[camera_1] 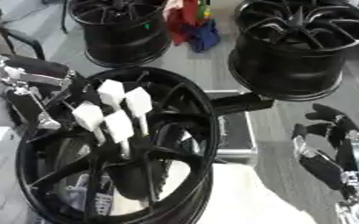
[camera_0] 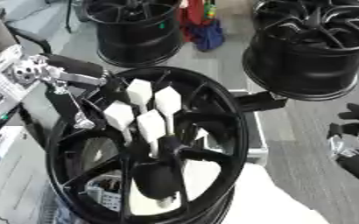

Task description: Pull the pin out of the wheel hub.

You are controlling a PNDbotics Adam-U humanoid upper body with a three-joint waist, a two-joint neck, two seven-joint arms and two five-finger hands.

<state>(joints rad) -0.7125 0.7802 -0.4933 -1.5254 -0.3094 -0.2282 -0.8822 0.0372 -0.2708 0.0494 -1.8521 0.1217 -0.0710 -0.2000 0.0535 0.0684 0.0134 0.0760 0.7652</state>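
I have the big black wheel hub [camera_0: 213, 144] standing tilted in front of me, filling the lower middle of both views, with its spokes running into a dark centre. My left hand [camera_0: 140, 111] is reaching in from the upper left, over the rim, and four white cube-headed pegs stand in the hub beside its dark fingers; they curl round nothing yet. My right hand [camera_1: 328, 144] sits idle at the right edge, well apart from the hub, and I cannot tell whether its dark fingers are curled or relaxed.

The pin [camera_0: 165, 202] is hard to read: I take it to be one of the white cube-headed pegs standing at the hub's centre, but I would not swear to it.

To do this step well, I judge I should bring the left fingers in until they bracket that peg, close thumb and fingers on it, then draw it along its own axis, not sideways, so it does not bind. The hub looks free to rock, so I would move slowly
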